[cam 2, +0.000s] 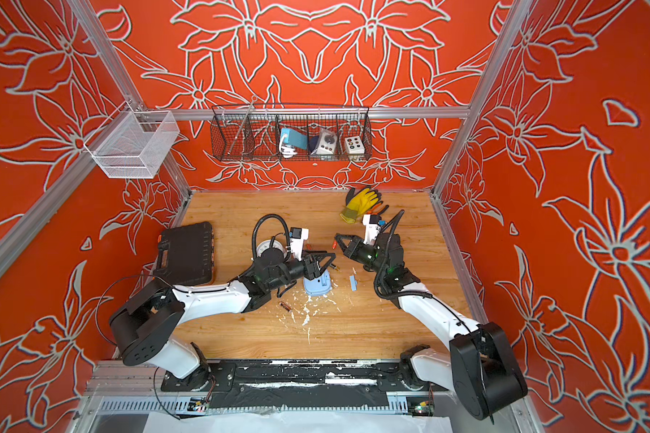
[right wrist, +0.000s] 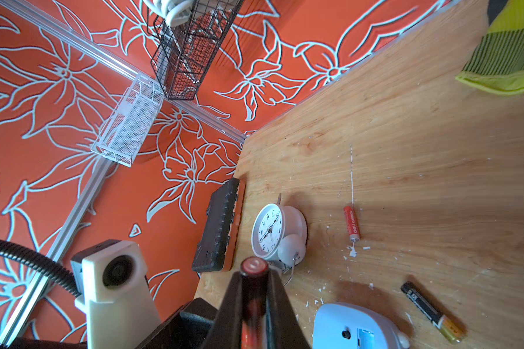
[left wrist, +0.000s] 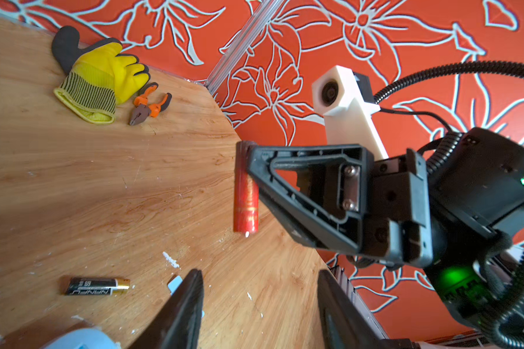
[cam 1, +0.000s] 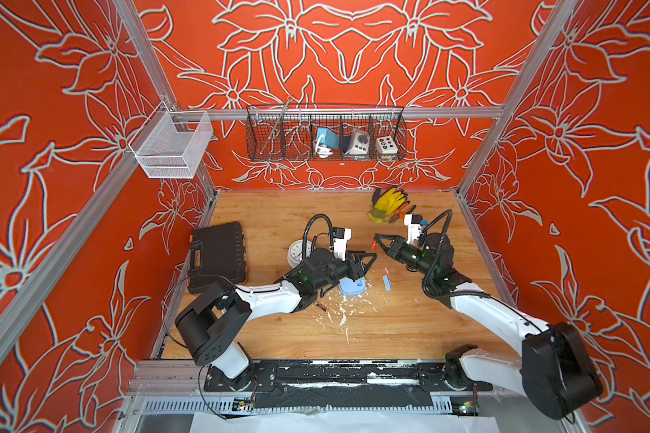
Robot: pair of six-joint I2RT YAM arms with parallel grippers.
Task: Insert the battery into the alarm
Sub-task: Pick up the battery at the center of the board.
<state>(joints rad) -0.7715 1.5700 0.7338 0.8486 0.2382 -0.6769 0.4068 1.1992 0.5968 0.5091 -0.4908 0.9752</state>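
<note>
Mid-table, right gripper (left wrist: 251, 163) pinched red cylindrical battery (left wrist: 245, 205), one o'clock of pale-blue plastic alarm (cam 1: 353, 288); left gripper (left wrist: 260, 275) stood half-open, probably empty. Judged carry step; next needed polarity-aligned descent.

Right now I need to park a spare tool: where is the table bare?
The table is bare at the back between the black case and the glove, and along the front edge. Crowded middle: clock, blue alarm, loose batteries.

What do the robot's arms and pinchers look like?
The left arm and right arm have white shells with chunky black joints. The left gripper and right gripper are black with triangular open-frame fingers. Ribbed black hoses loop to white camera blocks; green lights glow near the wrists.
</note>
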